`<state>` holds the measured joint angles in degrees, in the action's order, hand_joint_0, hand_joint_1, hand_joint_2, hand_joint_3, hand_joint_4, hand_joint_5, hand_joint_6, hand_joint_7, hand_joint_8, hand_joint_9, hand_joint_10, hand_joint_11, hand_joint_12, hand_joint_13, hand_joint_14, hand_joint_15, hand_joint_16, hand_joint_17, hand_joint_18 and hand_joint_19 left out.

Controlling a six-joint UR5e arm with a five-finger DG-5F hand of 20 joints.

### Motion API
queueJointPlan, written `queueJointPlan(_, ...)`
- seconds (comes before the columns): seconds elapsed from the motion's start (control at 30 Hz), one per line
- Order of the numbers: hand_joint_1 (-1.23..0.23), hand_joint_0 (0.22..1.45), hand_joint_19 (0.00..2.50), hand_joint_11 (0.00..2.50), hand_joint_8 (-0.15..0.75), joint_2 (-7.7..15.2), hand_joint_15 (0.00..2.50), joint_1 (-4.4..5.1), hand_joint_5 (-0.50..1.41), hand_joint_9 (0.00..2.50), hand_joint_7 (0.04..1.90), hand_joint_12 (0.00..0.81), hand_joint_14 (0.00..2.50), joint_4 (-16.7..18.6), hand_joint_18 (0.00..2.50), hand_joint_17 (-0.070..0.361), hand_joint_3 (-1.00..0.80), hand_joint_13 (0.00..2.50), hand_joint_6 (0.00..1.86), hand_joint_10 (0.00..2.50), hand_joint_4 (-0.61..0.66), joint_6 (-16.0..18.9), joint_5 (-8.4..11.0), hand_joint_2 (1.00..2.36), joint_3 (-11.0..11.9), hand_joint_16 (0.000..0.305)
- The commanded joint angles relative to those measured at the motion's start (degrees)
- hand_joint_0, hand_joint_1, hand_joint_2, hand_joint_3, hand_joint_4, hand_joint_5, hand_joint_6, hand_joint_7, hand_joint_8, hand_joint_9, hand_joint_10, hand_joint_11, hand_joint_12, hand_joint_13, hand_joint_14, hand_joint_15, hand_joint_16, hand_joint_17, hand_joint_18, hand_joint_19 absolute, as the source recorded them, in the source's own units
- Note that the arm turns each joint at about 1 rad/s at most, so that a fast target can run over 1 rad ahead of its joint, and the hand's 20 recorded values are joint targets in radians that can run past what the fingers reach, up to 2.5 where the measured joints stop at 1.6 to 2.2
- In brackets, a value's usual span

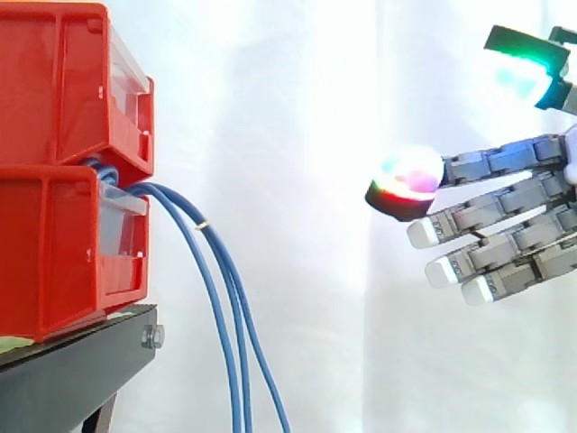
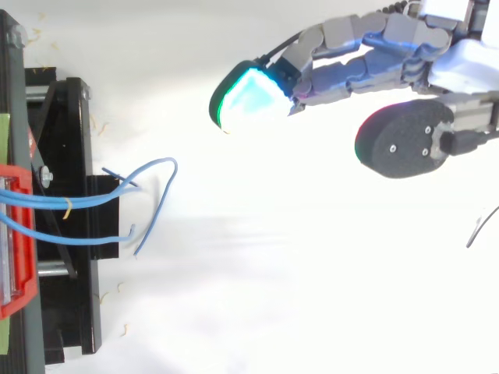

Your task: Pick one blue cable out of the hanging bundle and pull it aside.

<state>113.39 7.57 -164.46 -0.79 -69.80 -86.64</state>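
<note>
well apart from blue cables (image 1: 225,298), hand (image 1: 514,248) released, fingers (image 1: 491,164) straight, holding nothing.

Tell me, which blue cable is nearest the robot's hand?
The outermost cable, arcing farthest out from the red bins. The other two hang closer to the bins. The open hand touches none.

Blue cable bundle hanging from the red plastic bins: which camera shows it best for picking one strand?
The side view: the thin blue cables emerge between the stacked red plastic bins and drape down, each traceable. The top view foreshortens them into short loops beyond the black stand, though it shows their sideways spread.
</note>
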Motion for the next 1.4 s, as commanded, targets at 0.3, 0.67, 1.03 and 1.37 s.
queueJointPlan(0.3,-0.54,0.47,0.46,0.0,0.231,2.3,0.19,-0.98,-0.19,0.57,0.67,0.369,0.01,1.9,0.22,0.132,-0.5,0.46,0.5,0.0,0.19,-0.4,0.19,1.0,0.1,0.059)
queueJointPlan(0.67,-0.54,0.47,0.47,0.0,0.235,5.3,0.2,-1.85,-0.18,0.58,0.68,0.37,0.01,5.8,0.23,0.131,-0.5,0.48,0.5,0.0,0.21,0.4,0.19,1.0,0.1,0.058)
queueJointPlan(1.03,-0.54,0.48,0.48,0.0,0.235,7.5,0.21,-1.94,-0.18,0.6,0.69,0.37,0.01,9.5,0.26,0.131,-0.5,0.51,0.5,0.0,0.22,0.3,0.36,1.0,0.1,0.058)
queueJointPlan(1.37,-0.54,0.48,0.49,0.0,0.237,7.9,0.22,-1.85,-0.18,0.61,0.69,0.37,0.01,9.9,0.28,0.132,-0.5,0.52,0.5,0.0,0.22,-3.6,3.79,1.0,0.1,0.059)
